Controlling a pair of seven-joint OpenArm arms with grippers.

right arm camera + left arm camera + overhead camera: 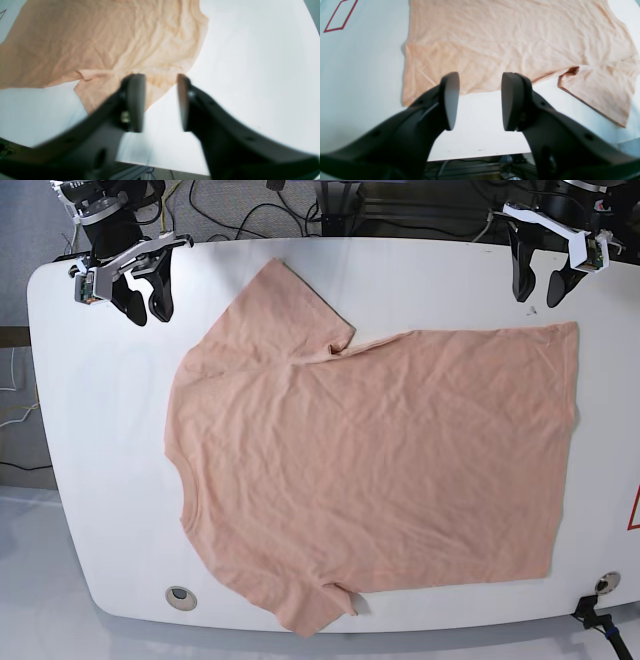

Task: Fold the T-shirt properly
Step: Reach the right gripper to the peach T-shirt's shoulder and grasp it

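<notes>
The peach T-shirt [380, 450] lies spread flat on the white table [100, 480], neck toward the left, hem toward the right, both sleeves out. My left gripper [538, 298] hovers open just beyond the hem's far corner; in the left wrist view the left gripper [480, 77] holds nothing, with the T-shirt [507, 42] lying past its fingertips. My right gripper [150, 313] stands open at the far left, apart from the far sleeve [290, 300]. In the right wrist view the right gripper [158, 77] is empty above the sleeve edge of the T-shirt [100, 42].
Both grippers hang close to the table's far edge, with cables [250, 205] and frame beyond it. A red outline mark [340, 15] sits on the table by the hem side. A small round fitting [179, 593] is near the front left corner.
</notes>
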